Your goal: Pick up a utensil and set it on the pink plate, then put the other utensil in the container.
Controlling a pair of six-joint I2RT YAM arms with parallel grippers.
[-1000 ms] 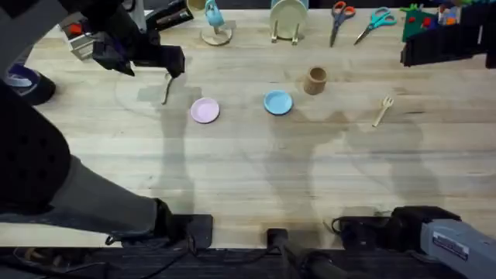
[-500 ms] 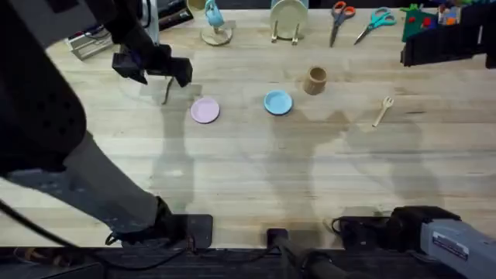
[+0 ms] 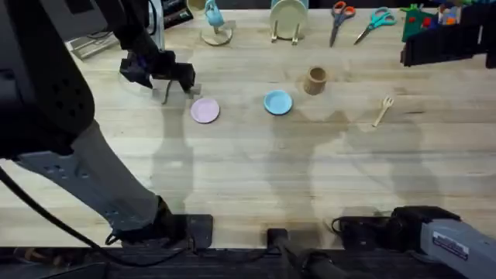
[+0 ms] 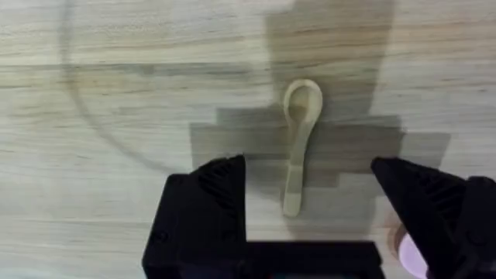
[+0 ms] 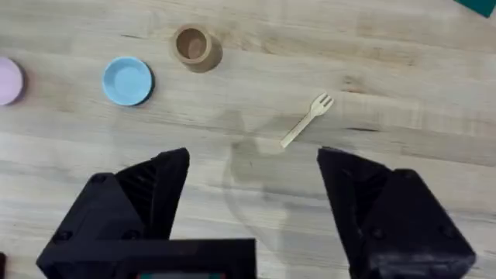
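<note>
The utensil, a small pale wooden spoon [image 3: 166,94] [image 4: 298,139], lies flat on the table just left of the pink plate [image 3: 204,110] [image 5: 7,80]. My left gripper [image 3: 165,76] [image 4: 310,190] hovers right over the spoon's handle, open, one finger on each side and nothing held. The other utensil, a wooden fork [image 3: 382,111] [image 5: 308,120], lies at the right. The tan wooden container [image 3: 315,80] [image 5: 192,46] stands upright beyond the plates. My right gripper [image 5: 252,198] is open and empty, high above the far right of the table.
A light-blue plate [image 3: 277,102] sits between the pink plate and the container. Along the far edge are a blue mug on a stand [image 3: 213,17], a pale-green plate in a rack [image 3: 288,17], two pairs of scissors [image 3: 341,15] and a black box [image 3: 446,43].
My left gripper has moved right and towards the spoon, and now straddles its handle. The right arm, the plates, the fork and the container have not moved.
</note>
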